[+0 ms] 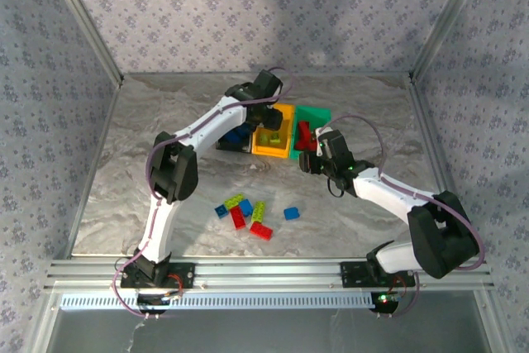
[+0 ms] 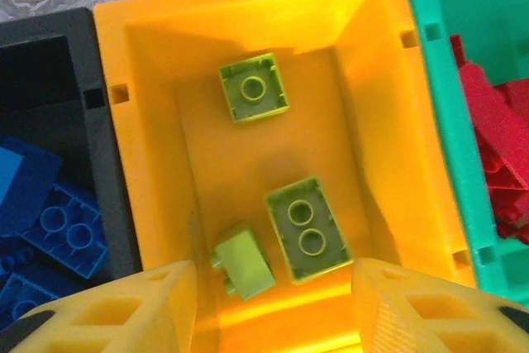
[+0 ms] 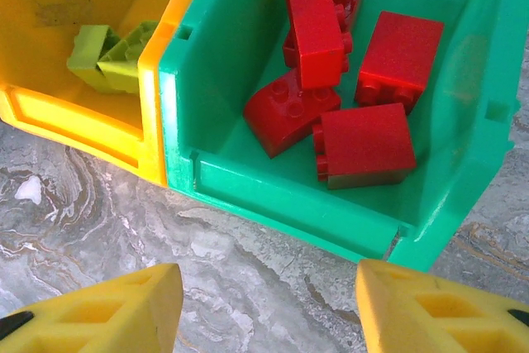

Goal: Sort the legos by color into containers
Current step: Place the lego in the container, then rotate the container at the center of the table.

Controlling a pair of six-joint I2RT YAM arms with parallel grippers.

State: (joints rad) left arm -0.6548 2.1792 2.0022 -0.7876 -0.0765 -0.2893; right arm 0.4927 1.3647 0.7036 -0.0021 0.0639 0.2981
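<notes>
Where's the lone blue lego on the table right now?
Top view: blue lego lies on the table, just right of the loose pile, nearest the red one.

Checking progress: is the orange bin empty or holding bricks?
Holding bricks: three lime green legos lie on the orange bin's floor.

Bright, even light comes from above. Soft shadows lie in the orange-yellow bin (image 2: 149, 163); wrist views blur slightly at the bottom.

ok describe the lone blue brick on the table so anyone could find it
Start at the orange-yellow bin, then come forward to the loose cluster of bricks. The blue brick lies alone on the cluster's right, touching nothing; the other blue ones sit packed among red and lime pieces.
</notes>
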